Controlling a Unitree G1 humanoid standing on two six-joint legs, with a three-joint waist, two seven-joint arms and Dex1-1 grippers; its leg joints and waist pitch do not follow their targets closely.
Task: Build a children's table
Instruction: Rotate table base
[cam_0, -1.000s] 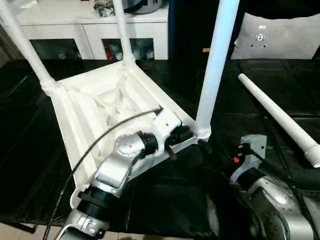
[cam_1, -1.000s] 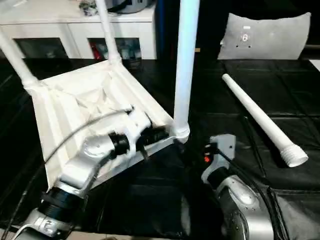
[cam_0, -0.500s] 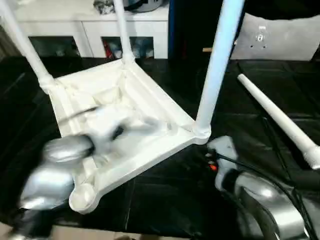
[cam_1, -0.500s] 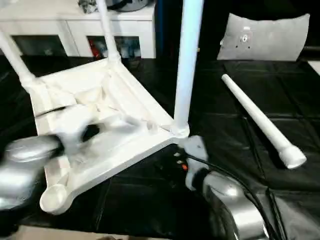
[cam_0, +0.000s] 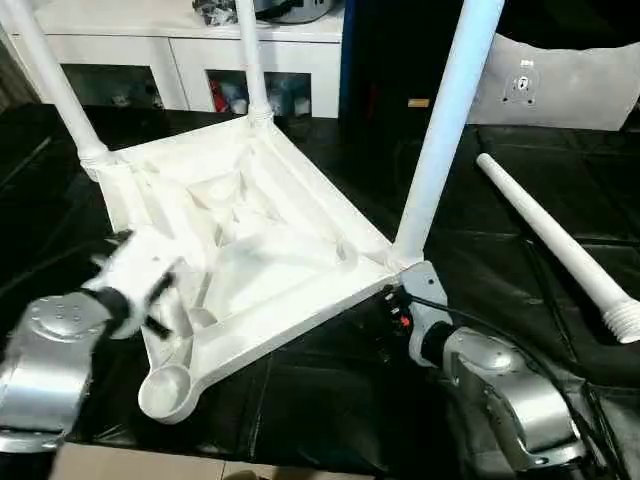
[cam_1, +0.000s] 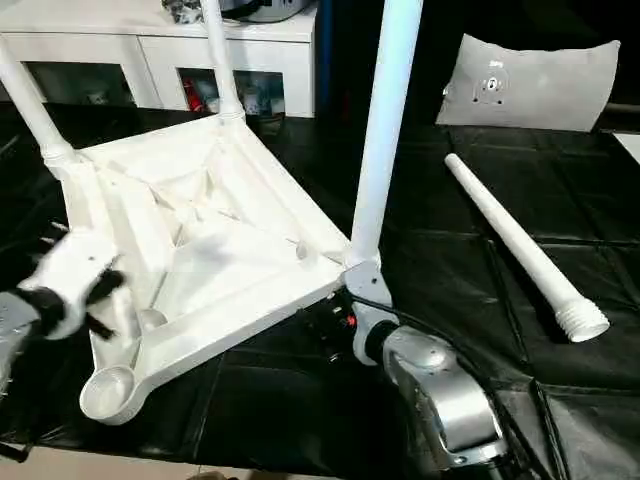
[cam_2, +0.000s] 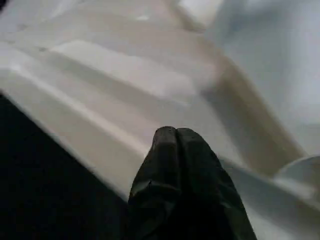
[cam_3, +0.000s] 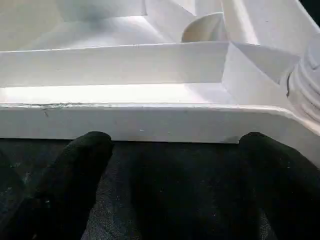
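The children's table top (cam_0: 250, 250) lies upside down on the black surface, with three white legs standing in its corner sockets. The one nearest me on the right is leg (cam_0: 440, 130). The near-left corner socket (cam_0: 165, 385) is open. A loose leg (cam_0: 550, 235) lies on the right. My left gripper (cam_0: 158, 298) hovers at the top's left rim, shut and holding nothing; its fingertips (cam_2: 172, 137) are pressed together. My right gripper (cam_3: 175, 145) is open with its fingers (cam_3: 85, 152) apart, facing the rim at the corner below the near-right leg.
A white cabinet with glass doors (cam_0: 190, 60) stands behind the table. A grey-white cushion (cam_0: 560, 80) leans at the back right. The black covered surface (cam_0: 300, 400) ends at the front edge close to me.
My left arm has swung away from the top's near-right rim to its left rim, and the gripper has shut. My right gripper has moved left and down to the corner below the leg.
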